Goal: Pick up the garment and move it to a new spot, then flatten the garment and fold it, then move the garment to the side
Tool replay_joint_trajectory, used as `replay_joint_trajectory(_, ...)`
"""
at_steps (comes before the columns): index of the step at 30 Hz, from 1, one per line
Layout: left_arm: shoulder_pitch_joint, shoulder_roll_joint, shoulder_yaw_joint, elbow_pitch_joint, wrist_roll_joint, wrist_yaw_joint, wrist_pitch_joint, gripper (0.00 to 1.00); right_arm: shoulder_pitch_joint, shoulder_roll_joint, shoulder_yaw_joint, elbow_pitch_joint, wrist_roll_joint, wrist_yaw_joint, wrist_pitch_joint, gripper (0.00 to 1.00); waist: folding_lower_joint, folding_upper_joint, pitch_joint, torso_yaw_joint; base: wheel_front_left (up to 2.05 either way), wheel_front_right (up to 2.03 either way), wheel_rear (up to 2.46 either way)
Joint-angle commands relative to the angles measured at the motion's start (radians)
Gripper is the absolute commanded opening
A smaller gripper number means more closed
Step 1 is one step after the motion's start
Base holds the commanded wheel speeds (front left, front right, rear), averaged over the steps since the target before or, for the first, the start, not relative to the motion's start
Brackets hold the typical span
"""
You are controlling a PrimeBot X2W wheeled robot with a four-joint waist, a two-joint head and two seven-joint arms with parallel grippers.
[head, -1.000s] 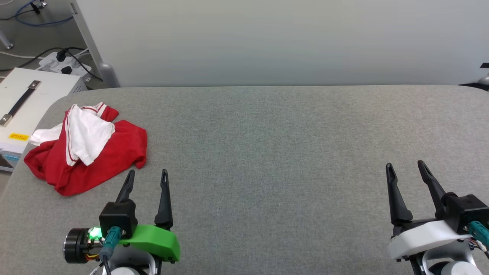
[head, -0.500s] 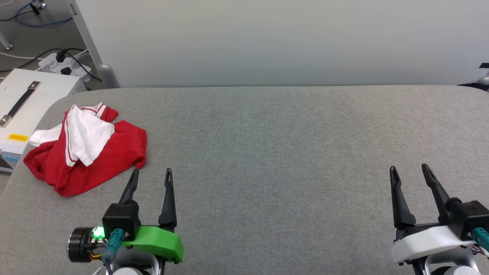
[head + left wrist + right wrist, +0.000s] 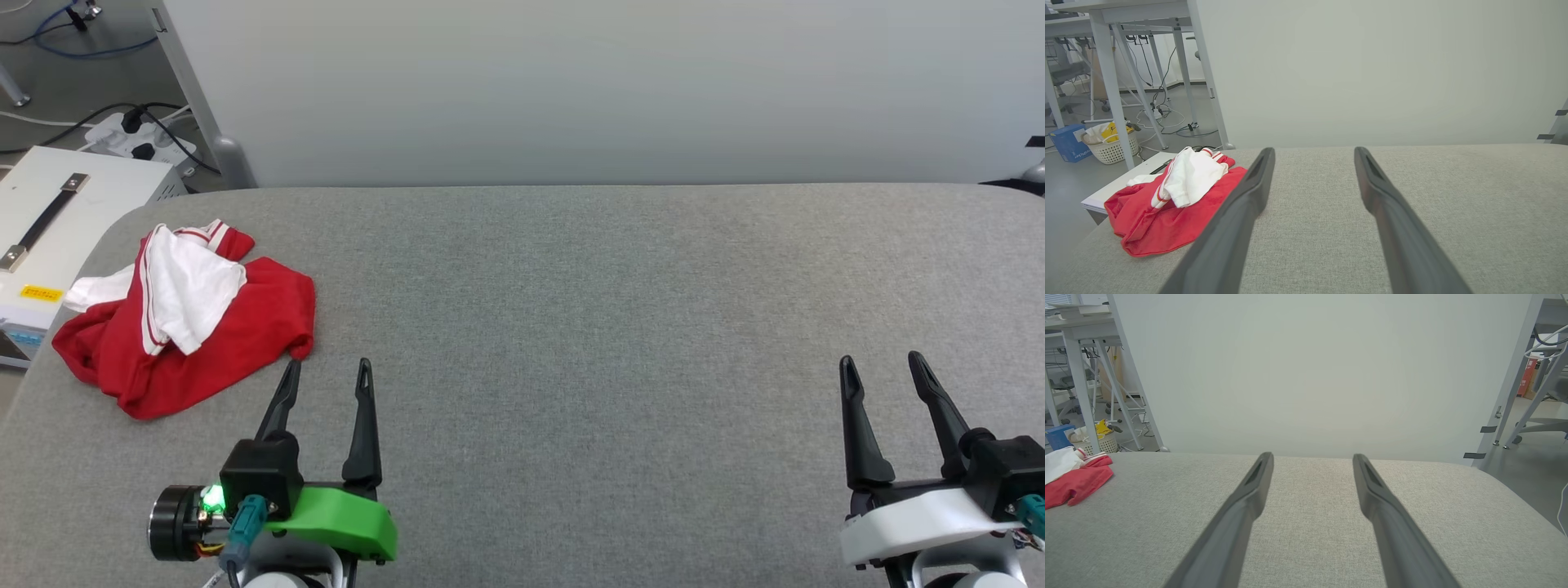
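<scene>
The garment (image 3: pixel 196 327) lies crumpled at the far left of the grey padded table, red cloth with a white sleeve and striped trim on top. It also shows in the left wrist view as the garment (image 3: pixel 1167 204) and at the left edge of the right wrist view as the garment (image 3: pixel 1073 479). My left gripper (image 3: pixel 328 371) is open and empty, just right of and nearer than the garment's corner, apart from it. My right gripper (image 3: pixel 882 367) stands open and empty near the table's right end. No print is visible.
The grey table (image 3: pixel 571 327) stretches wide between the grippers. A pale wall panel (image 3: pixel 571 82) stands behind its far edge. A white box with a handle (image 3: pixel 49 220) sits off the table's left end, with cables and a power strip (image 3: pixel 139 139) on the floor.
Both grippers have drawn slightly back toward me and a little to the right. The garment has not moved.
</scene>
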Motion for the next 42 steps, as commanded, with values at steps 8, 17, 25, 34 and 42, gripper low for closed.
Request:
replay_joint_trajectory(8, 0.008, -0.004, -0.011, 0.008, -0.018, 0.004, -0.027, 1.00, 0.027, -0.001, -0.004, 0.006, 0.036, -0.001, -0.025, 1.00, -0.0001, 0.0000, -0.001, 0.001, 0.00, 0.00, 0.00)
replay_joint_trajectory(17, 0.016, -0.004, -0.018, 0.017, -0.026, 0.003, -0.046, 1.00, 0.038, -0.001, -0.004, 0.012, 0.066, -0.001, -0.044, 1.00, -0.0001, 0.0000, -0.005, 0.002, 0.00, 0.00, 0.00)
replay_joint_trajectory(25, 0.018, -0.005, -0.027, 0.024, -0.034, 0.006, -0.063, 1.00, 0.046, -0.001, -0.004, 0.019, 0.088, -0.001, -0.060, 1.00, -0.0001, 0.0000, -0.005, 0.003, 0.00, 0.00, 0.00)
replay_joint_trajectory(34, 0.020, -0.005, -0.034, 0.032, -0.039, 0.010, -0.081, 1.00, 0.051, -0.001, -0.005, 0.026, 0.101, -0.001, -0.078, 1.00, -0.0001, 0.0000, -0.003, 0.003, 0.00, 0.00, 0.00)
replay_joint_trajectory(42, 0.022, -0.005, -0.036, 0.040, -0.037, 0.013, -0.092, 1.00, 0.055, -0.001, 0.005, 0.034, 0.092, -0.001, -0.089, 1.00, -0.0001, 0.0000, -0.001, 0.002, 0.00, 0.00, 0.00)
